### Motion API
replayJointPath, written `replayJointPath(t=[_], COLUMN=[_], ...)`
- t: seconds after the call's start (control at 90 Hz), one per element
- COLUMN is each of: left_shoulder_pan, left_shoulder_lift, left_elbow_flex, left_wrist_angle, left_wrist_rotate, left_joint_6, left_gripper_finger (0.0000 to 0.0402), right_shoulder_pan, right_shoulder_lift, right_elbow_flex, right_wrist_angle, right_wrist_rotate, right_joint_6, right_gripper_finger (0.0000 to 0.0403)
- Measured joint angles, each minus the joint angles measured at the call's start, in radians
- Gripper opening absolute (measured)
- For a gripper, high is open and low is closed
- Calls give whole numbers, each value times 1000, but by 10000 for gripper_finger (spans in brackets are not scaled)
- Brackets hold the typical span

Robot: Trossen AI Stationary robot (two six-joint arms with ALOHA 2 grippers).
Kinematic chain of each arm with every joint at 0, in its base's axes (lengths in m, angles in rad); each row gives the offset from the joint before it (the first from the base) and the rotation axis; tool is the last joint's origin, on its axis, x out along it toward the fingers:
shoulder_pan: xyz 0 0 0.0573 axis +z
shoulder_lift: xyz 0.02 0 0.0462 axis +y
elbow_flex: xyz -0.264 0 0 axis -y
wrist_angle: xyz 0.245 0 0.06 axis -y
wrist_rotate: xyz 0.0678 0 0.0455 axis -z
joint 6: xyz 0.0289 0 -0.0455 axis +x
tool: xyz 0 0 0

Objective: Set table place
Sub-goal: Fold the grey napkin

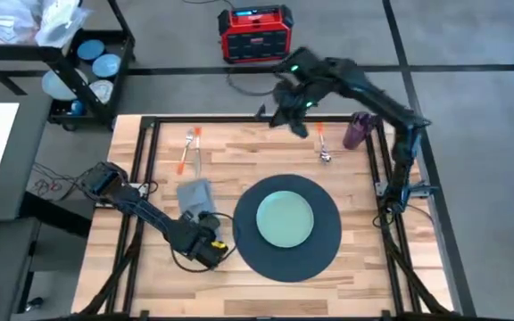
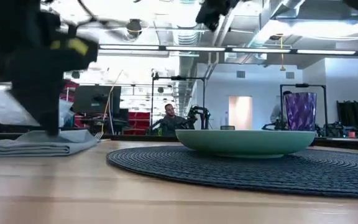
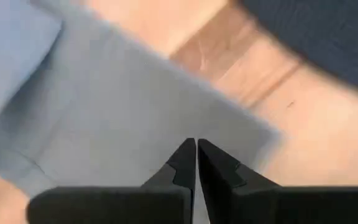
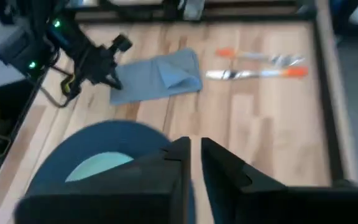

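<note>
A pale green plate (image 1: 284, 218) sits on a dark round mat (image 1: 324, 254). Left of the mat a grey napkin (image 1: 194, 193) lies flat on the table, one corner folded over. My left gripper (image 3: 196, 144) is shut, with its tips at the napkin's near edge. An orange-handled fork (image 1: 184, 153) and knife (image 1: 196, 152) lie at the far left. An orange-handled spoon (image 1: 323, 143) and a purple cup (image 1: 357, 132) are at the far right. My right gripper (image 4: 196, 148) hangs shut and empty, high over the table's far middle. My left gripper points down with its shut fingertips (image 2: 50, 127) on the napkin's near edge (image 3: 185, 121). The napkin stays flat on the table. Whether any cloth is pinched between the tips, I cannot tell.
Black frame rails (image 1: 146, 178) run along the table's sides. A black cart with blue plates (image 1: 87, 67) stands beyond the far left corner, and a red box (image 1: 255, 31) is on the floor behind the table. A person (image 2: 169, 117) sits far off in the room.
</note>
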Motion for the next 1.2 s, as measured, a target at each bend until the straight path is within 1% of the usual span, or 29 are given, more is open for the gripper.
replayJointPath(t=[0.044,0.078,0.111,0.189,0.211,0.256,0.333,0.4,0.456,0.489,0.544,0.644,0.744,0.778,0.822,0.911,0.944,1.0,1.067,1.133,1.2], left_shoulder_pan=[4,10,16,31,31,31,28,23,22,21,19,12,-31,-44,-61,-78,-80,-85,-87,-83,-72], left_shoulder_lift=[4,11,18,47,59,80,109,111,108,109,110,107,92,79,56,2,-14,-36,-63,-64,-49], left_elbow_flex=[1,-4,-13,-55,-63,-82,-91,-97,-100,-102,-99,-99,-100,-102,-105,-108,-104,-76,-31,4,18], left_wrist_angle=[-11,11,58,195,220,310,418,444,475,514,560,537,502,483,445,362,300,260,221,171,154], left_wrist_rotate=[-10,-6,7,79,74,96,115,112,121,142,209,276,283,266,217,151,140,110,78,63,47], left_joint_6=[7,22,35,78,91,109,101,91,121,150,176,137,83,59,30,20,15,14,47,105,136], left_gripper_finger=[0,0,0,0,0,0,0,0,0,0,0,0,0,0,0,0,0,0,0,0,0], right_shoulder_pan=[10,22,33,59,65,73,88,107,118,120,115,94,78,73,69,66,76,103,135,167,191], right_shoulder_lift=[-13,-21,-29,-42,-46,-53,-66,-84,-104,-115,-136,-173,-208,-219,-226,-218,-210,-199,-197,-198,-198], right_elbow_flex=[-25,-46,-71,-123,-136,-164,-207,-247,-264,-266,-264,-264,-264,-264,-263,-263,-265,-284,-332,-393,-449], right_wrist_angle=[-3,-3,-4,-18,-27,-46,-73,-85,-85,-79,-67,-73,-44,-34,-31,-39,-51,-62,-47,2,41], right_wrist_rotate=[8,16,28,46,48,50,56,65,85,102,129,138,137,127,108,56,45,30,19,10,53], right_joint_6=[3,4,9,10,11,13,14,16,12,13,15,14,-16,-28,-39,-38,-35,-48,-73,-68,-38], right_gripper_finger=[3,2,1,0,0,0,0,0,0,0,0,0,0,0,0,0,0,1,5,13,19])
